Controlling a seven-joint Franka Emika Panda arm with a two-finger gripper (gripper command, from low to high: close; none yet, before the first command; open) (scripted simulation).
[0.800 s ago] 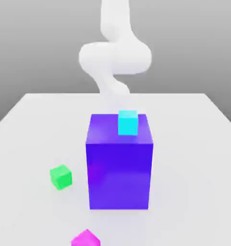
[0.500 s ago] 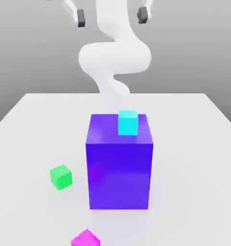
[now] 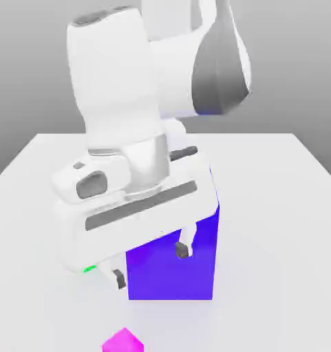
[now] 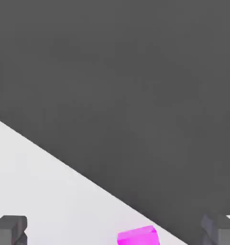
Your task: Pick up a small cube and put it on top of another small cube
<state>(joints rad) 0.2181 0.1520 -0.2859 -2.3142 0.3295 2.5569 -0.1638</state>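
Plainly, the small cube [image 3: 123, 342] is a bright magenta-pink all over, with smooth, unmarked faces. It sits on the pale table [image 3: 285, 247] near the edge closest to the camera, low in the exterior view and toward that view's left, and the bottom of the picture cuts it off. It is turned so that a corner points up the picture, giving it a peaked outline, and one facet looks a touch lighter than the rest. The hand view catches it too, again partly cut off: a slim lighter top strip above a deeper pink face, lying between the two fingertips as seen from there and close to the table's slanting edge, with dark grey beyond.

The gripper [image 3: 151, 264] is tilted, and its jaws stand wide apart with nothing between them. In the exterior view it hangs in front of the big blue-violet block [image 3: 171, 278], covering much of it, and appears higher up the picture than the pink cube, apart from it.

A sliver of green [image 3: 89, 269] peeks out under the hand's lower edge at the exterior view's left — probably the small green cube, though too little shows to be sure. The white arm [image 3: 120, 75] bends overhead.
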